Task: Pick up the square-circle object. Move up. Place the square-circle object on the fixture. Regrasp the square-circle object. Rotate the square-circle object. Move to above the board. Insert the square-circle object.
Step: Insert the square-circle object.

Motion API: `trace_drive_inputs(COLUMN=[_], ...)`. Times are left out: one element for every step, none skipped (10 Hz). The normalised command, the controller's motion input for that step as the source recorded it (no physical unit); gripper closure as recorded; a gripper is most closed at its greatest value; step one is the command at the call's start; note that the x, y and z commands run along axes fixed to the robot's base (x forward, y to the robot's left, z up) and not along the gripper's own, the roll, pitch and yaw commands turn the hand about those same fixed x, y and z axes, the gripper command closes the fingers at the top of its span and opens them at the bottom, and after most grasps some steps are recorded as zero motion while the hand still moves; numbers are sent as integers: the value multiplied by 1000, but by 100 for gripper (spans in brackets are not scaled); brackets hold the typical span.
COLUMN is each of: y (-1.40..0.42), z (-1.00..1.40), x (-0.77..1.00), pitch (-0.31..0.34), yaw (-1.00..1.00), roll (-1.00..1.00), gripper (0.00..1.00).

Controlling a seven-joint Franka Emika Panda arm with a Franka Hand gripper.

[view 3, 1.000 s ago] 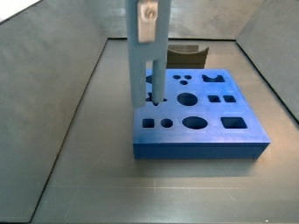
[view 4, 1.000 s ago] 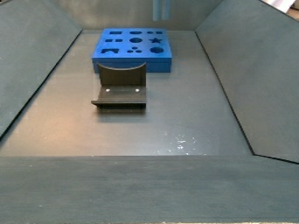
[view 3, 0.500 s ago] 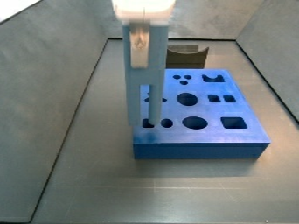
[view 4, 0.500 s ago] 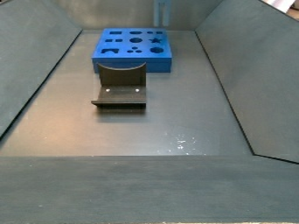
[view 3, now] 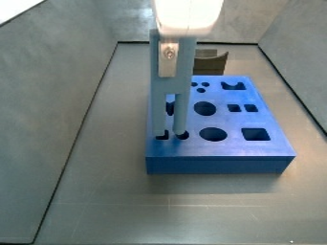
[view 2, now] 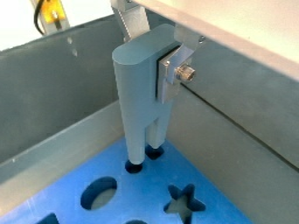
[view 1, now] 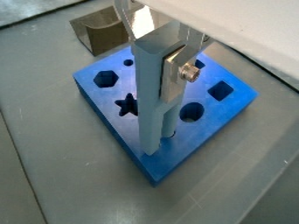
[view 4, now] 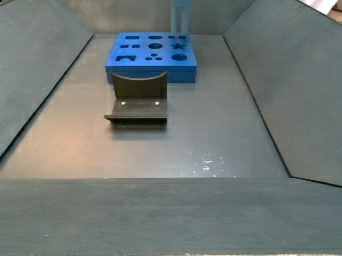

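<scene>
Gripper clamped on the upright square-circle object, whose long axis points straight down into a board hole.

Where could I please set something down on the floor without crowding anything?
The floor is bare between the fixture and the near edge, and beside the board. It is crowded where the gripper holds the square-circle object upright at the board.
</scene>
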Motion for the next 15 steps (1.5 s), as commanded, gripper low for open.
trace_drive_inputs(y=[-137, -223, -151, -94, 9, 31, 0, 0, 0, 0, 0, 0, 0, 23, 0], z=[-217, -151, -9, -20, -74, -29, -31, -83, -191, -217, -231, -351, -414, -357, -414], x=[20, 0, 0, 417, 623, 251, -77, -77, -60, -3, -23, 0, 306, 414, 274], pitch=[0, -14, -37, 0, -37, 0, 0, 43, 0, 0, 0, -83, -61, -26, -4], yaw=[91, 23, 0, -297, -520, -366, -120, -126, 0, -31, -191, -203, -197, -206, -171], roll=[466, 390, 121, 119, 107, 97, 81, 104, 139, 180, 174, 219, 226, 180, 197], gripper=[100, 100, 100, 100, 100, 100, 100, 100, 100, 100, 100, 100, 100, 100, 100])
